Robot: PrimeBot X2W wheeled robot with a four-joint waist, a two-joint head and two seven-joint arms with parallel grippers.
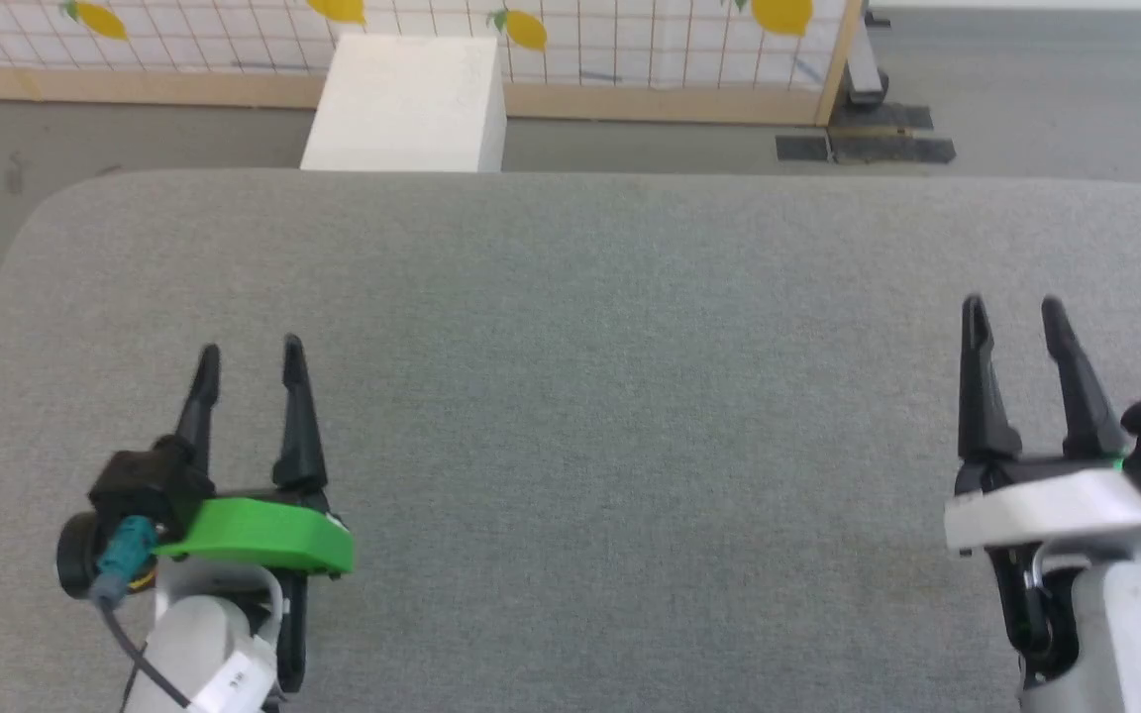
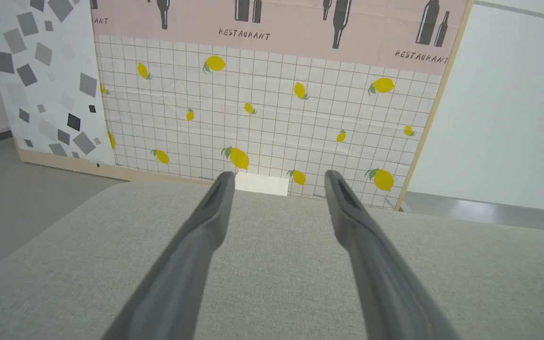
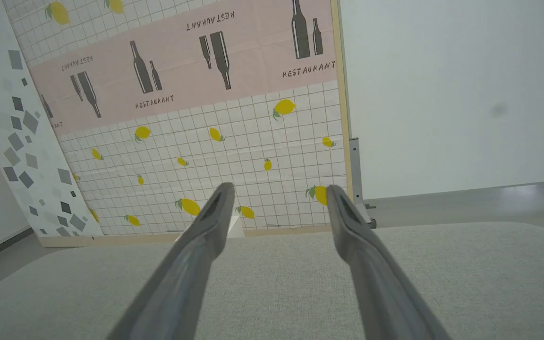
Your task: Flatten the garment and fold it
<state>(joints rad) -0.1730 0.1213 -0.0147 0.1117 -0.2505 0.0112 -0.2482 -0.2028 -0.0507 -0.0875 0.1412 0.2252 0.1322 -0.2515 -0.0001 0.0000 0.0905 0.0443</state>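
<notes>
Grey cloth tabletop sits beneath 2 empty grippers: left gripper and right gripper, fingers apart. I'd approach the garment low, wide and level.

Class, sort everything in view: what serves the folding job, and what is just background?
Job: left end effector, open; right end effector, open; grey padded work surface.
Background: white box; lemon-print screen; grey floor.
</notes>
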